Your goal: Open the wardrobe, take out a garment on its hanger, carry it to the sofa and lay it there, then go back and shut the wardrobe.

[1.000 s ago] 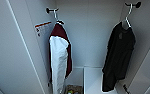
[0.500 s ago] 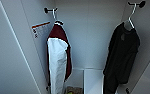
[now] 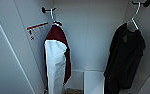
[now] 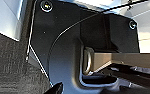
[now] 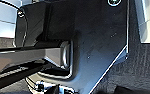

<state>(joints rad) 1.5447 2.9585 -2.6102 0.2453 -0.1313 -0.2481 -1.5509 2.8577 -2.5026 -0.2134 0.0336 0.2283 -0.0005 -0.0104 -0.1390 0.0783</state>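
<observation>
The black garment (image 3: 124,57) hangs limp inside the open wardrobe (image 3: 91,32) — soft, likely light; best lifted by its pale hanger (image 3: 134,18). Finger state — both grippers open.

The left wrist's dark plate (image 4: 66,37) and jointed bar (image 4: 121,60) hung low over dark carpet. The right wrist's plate (image 5: 91,37) and bar (image 5: 23,56) did likewise.

Dim, soft-blurred wardrobe (image 3: 91,37) interior with deep shadow low down; wrist views show bright glare patches.
</observation>
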